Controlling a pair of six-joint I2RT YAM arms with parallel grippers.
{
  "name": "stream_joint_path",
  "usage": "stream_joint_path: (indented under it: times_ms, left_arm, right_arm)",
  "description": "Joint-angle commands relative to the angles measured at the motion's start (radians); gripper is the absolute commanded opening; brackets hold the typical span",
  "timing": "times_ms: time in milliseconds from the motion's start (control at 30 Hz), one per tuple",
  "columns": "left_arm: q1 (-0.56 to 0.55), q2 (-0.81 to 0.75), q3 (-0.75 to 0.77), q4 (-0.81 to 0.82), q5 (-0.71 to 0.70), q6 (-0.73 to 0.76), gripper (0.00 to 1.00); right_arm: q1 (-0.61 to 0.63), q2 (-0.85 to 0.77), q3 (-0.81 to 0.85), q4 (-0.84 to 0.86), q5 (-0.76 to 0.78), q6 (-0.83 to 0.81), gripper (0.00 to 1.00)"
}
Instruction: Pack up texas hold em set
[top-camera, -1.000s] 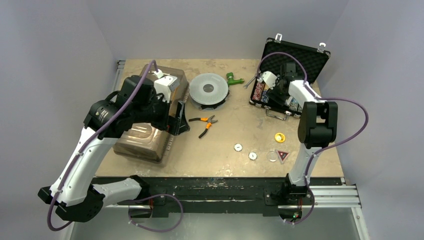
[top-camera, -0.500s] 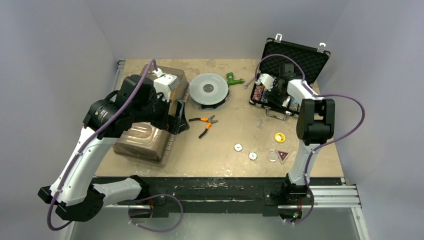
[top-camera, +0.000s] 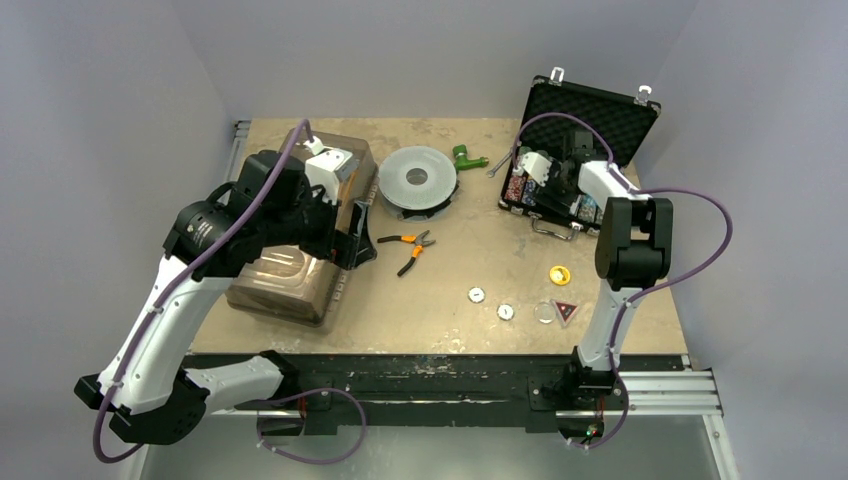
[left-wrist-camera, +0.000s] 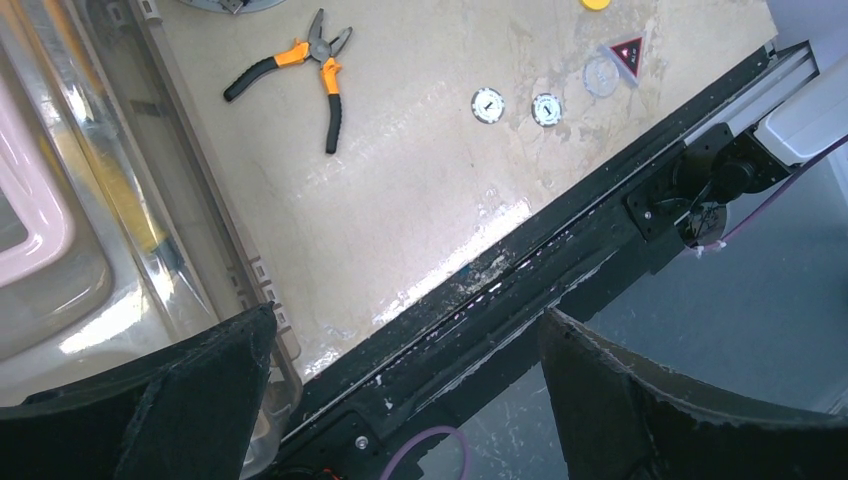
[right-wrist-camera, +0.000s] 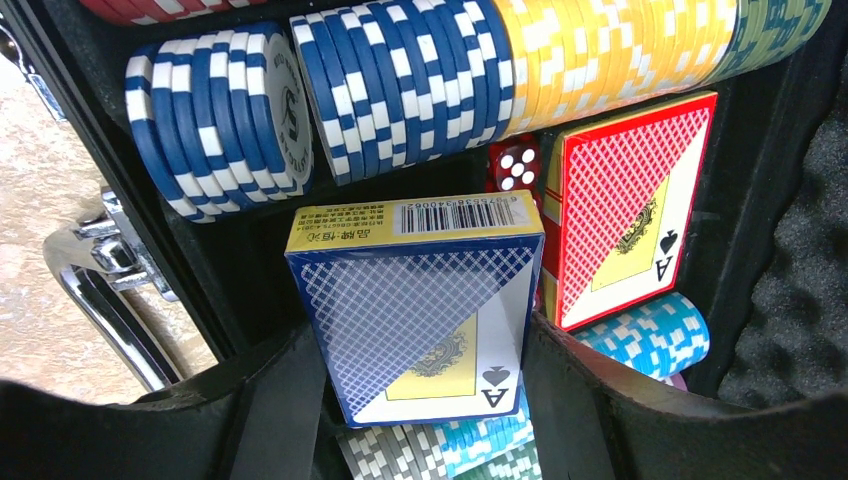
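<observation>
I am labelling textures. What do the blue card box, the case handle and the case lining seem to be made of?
The blue card box is likely printed cardboard, slightly glossy: folded edges, barcode flap. The case handle looks like chromed metal: mirror-like highlights. The case lining seems black foam: matte, pitted surface.

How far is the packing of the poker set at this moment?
Done: chip rows and a red deck lie in the open case. In hand: the right fingers hold the blue deck over it. Left: five small buttons on the table, then closing the lid.
</observation>
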Motion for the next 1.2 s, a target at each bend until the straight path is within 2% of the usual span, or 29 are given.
stream_joint_path:
  times_ms: [0, 33, 100, 133, 167, 200, 367, 467, 567, 667, 700, 767, 833, 900, 1000, 1033, 1100, 1167]
  left_arm:
    - [-0.005, -0.018, 0.018, 0.015, -0.012, 0.017, 1.00]
    - [-0.005, -0.017, 0.019, 0.015, -0.012, 0.017, 1.00]
    - [-0.005, -0.017, 0.017, 0.017, -0.012, 0.017, 1.00]
    - [-0.004, -0.017, 0.018, 0.017, -0.011, 0.017, 1.00]
    - [-0.004, -0.016, 0.019, 0.018, -0.011, 0.016, 1.00]
    - [-0.003, -0.014, 0.021, 0.020, -0.007, 0.016, 1.00]
    - [-0.004, -0.003, 0.033, 0.023, 0.004, 0.010, 1.00]
    - [-0.004, 0.006, 0.043, 0.029, 0.015, 0.001, 1.00]
    - [-0.003, 0.019, 0.053, 0.040, 0.029, -0.006, 1.00]
    - [-0.004, 0.031, 0.068, 0.043, 0.038, -0.010, 1.00]
    - [-0.004, 0.034, 0.071, 0.044, 0.042, -0.011, 1.00]
    - [-0.004, 0.034, 0.072, 0.047, 0.047, -0.014, 1.00]
    - [-0.004, 0.034, 0.068, 0.049, 0.051, -0.019, 1.00]
    - [-0.004, 0.036, 0.066, 0.052, 0.060, -0.022, 1.00]
    - [-0.003, 0.035, 0.065, 0.053, 0.071, -0.023, 1.00]
    - [-0.004, 0.033, 0.064, 0.053, 0.069, -0.022, 1.00]
    - [-0.004, 0.026, 0.063, 0.051, 0.064, -0.020, 1.00]
    - [-0.004, 0.020, 0.060, 0.050, 0.059, -0.018, 1.00]
  right_arm:
    - [-0.005, -0.035, -0.012, -0.024, -0.026, -0.037, 0.00]
    - [-0.005, -0.040, -0.015, -0.023, -0.034, -0.033, 0.02]
    - [-0.002, -0.052, -0.024, -0.021, -0.042, -0.025, 0.13]
    - [-0.001, -0.060, -0.031, -0.019, -0.045, -0.020, 0.40]
    - [0.000, -0.073, -0.040, -0.014, -0.044, -0.016, 0.91]
    - [0.001, -0.088, -0.053, -0.009, -0.046, -0.014, 0.98]
    - [0.001, -0.183, -0.117, 0.043, -0.010, 0.038, 0.99]
    - [0.001, -0.240, -0.132, 0.135, 0.053, 0.194, 0.99]
    - [0.003, -0.273, -0.141, 0.259, 0.084, 0.443, 0.99]
    - [-0.001, -0.283, -0.147, 0.390, 0.173, 0.875, 0.99]
    - [-0.004, -0.263, -0.099, 0.344, 0.212, 1.015, 0.99]
    - [-0.015, -0.180, 0.052, 0.144, 0.191, 1.241, 0.99]
    - [-0.017, -0.073, 0.192, -0.025, 0.115, 1.371, 0.99]
    - [-0.017, -0.029, 0.204, -0.034, 0.050, 1.459, 0.99]
    - [-0.017, -0.088, 0.067, 0.167, 0.051, 1.553, 0.90]
    - [-0.017, -0.113, 0.023, 0.226, 0.062, 1.567, 0.82]
    - [-0.017, -0.128, -0.009, 0.266, 0.095, 1.585, 0.56]
    - [-0.017, -0.117, -0.006, 0.259, 0.130, 1.586, 0.52]
